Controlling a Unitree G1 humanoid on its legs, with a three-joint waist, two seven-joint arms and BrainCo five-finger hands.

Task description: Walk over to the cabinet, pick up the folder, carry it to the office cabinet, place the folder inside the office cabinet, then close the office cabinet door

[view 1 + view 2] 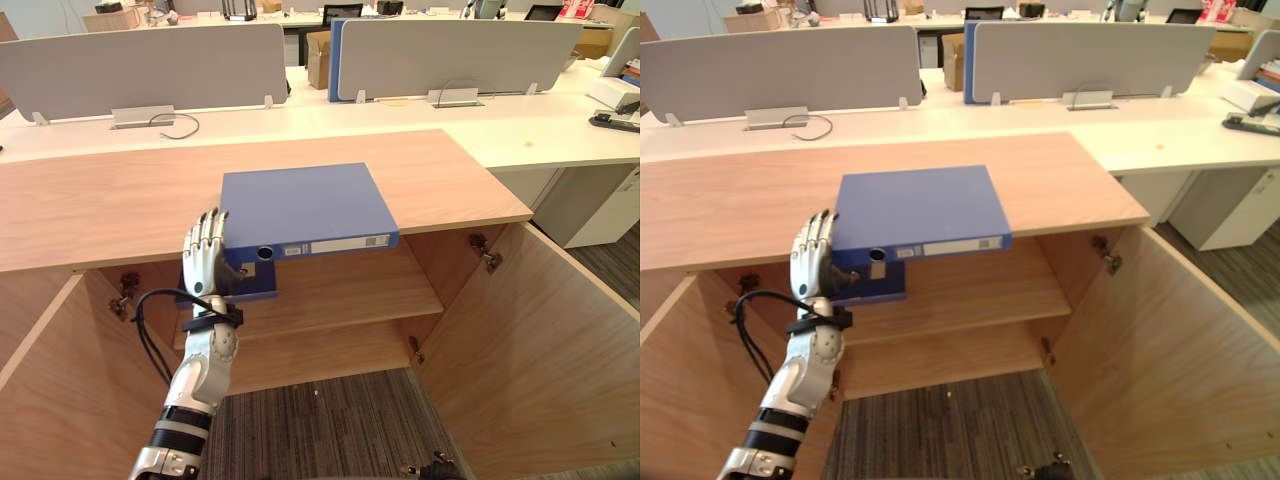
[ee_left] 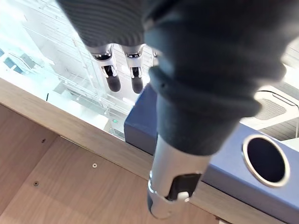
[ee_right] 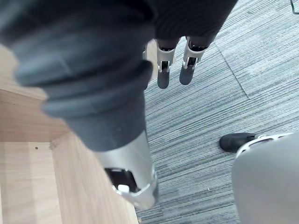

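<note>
A blue folder lies flat on the wooden cabinet top, its spine with a round finger hole jutting over the front edge. My left hand is raised at the folder's front left corner, fingers straight and pointing up along the folder's side, thumb toward the spine; nothing is held. A blue piece shows just under the top's edge behind this hand. My right hand hangs low over the carpet beside a wooden panel, fingers relaxed and holding nothing.
The cabinet stands with both doors swung out, the right door and the left door. A bare shelf runs across inside. White desks with grey dividers stand behind. Striped carpet lies in front.
</note>
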